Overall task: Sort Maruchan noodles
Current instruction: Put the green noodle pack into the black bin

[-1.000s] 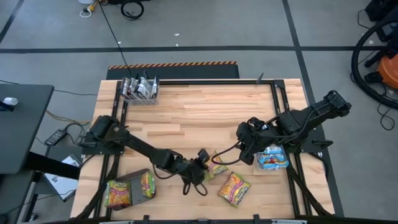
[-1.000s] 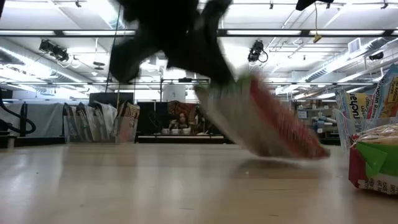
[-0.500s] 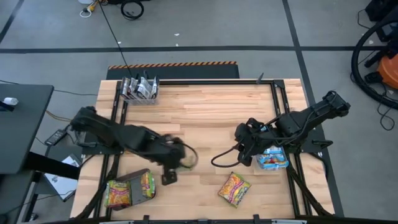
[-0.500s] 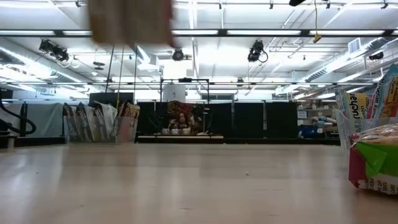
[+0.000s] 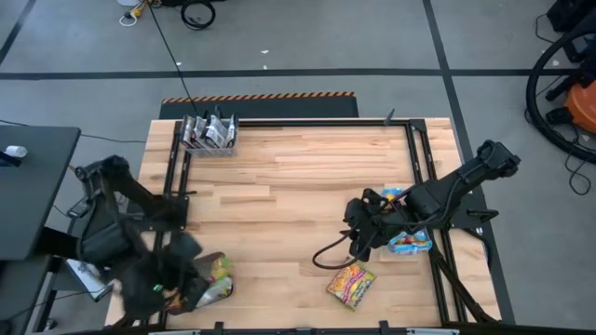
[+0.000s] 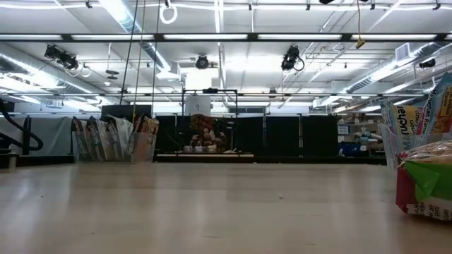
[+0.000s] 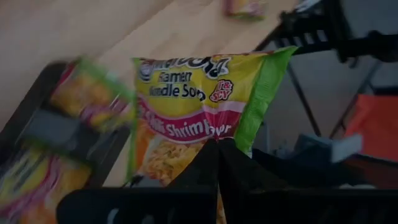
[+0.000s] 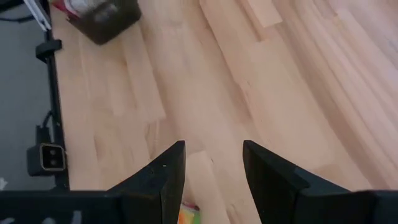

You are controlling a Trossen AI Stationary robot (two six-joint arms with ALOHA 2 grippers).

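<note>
My left gripper (image 7: 217, 148) is shut on an orange-yellow Maruchan noodle packet with a green edge (image 7: 199, 106). It holds the packet above the dark bin (image 5: 207, 290) at the table's near left corner, where other orange-yellow packets (image 7: 93, 99) lie. In the high view this arm is blurred. My right gripper (image 5: 358, 247) hangs open over the table right of centre, slanting down, nothing between its fingers (image 8: 213, 155). One more orange-yellow packet (image 5: 351, 282) lies flat on the wood just nearer than it. My left gripper pinches the packet between its two shut fingers, on the half away from the brand name, close to the green side edge (image 7: 239, 134). The packet stands out past the fingertips with its printed face toward the wrist camera, lifted clear above the bin.
A bin of dark packets (image 5: 209, 133) stands at the far left corner, and a bin with light blue packets (image 5: 407, 240) stands at the right edge. A black frame rail (image 5: 424, 177) runs along the table's sides. The wood between the arms is bare.
My left gripper has lifted the orange-yellow packet off the table near the middle of the near edge. It has swung up and toward the near left corner while rolling its wrist, and stayed shut. My right gripper has drifted a little toward the near edge, staying open.
</note>
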